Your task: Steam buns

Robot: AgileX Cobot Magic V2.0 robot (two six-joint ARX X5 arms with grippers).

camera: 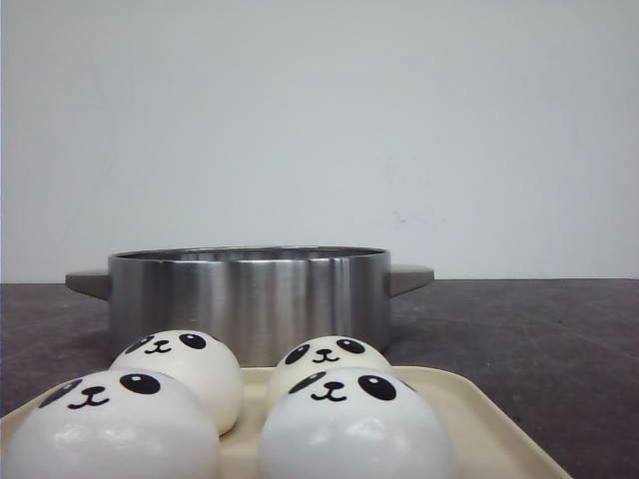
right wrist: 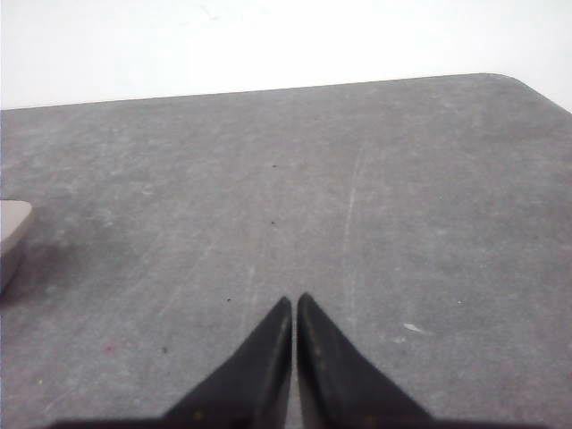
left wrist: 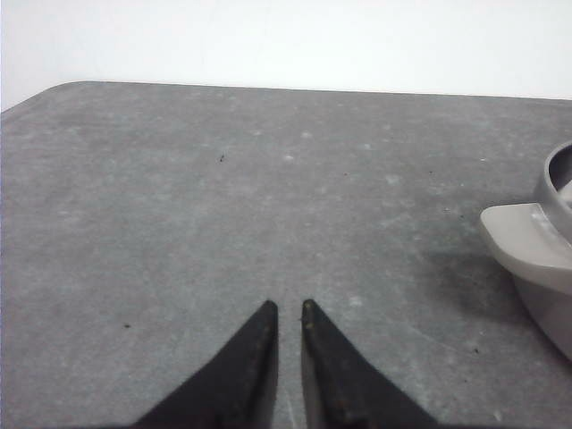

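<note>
Surface: dark grey mottled table [camera: 539, 339], speckled and lightly scratched, rounded far corners showing in both wrist views; behind it a plain white wall [camera: 319, 120]. Item: cream tray [camera: 479, 419] at the near edge of the front view, bearing the four buns, glossy white domes with black panda faces, set two by two: near left bun [camera: 108, 427], near right bun [camera: 354, 424], far left bun [camera: 182, 367], far right bun [camera: 327, 357], the near pair partly covering the far pair. Item: brushed steel pot [camera: 250, 299] with two flat side handles, standing upright on the table directly behind the tray, lidless, interior not visible from this angle; it blocks the view of the table behind it. One grey pot handle [left wrist: 527, 246] appears at the edge of the left wrist view. Left gripper [left wrist: 288, 308]: black tapered fingers brought nearly together, a slim gap between the tips, holding nothing, over bare table. Right gripper [right wrist: 294, 302]: fingers together at the tips, holding nothing, over bare table.
</note>
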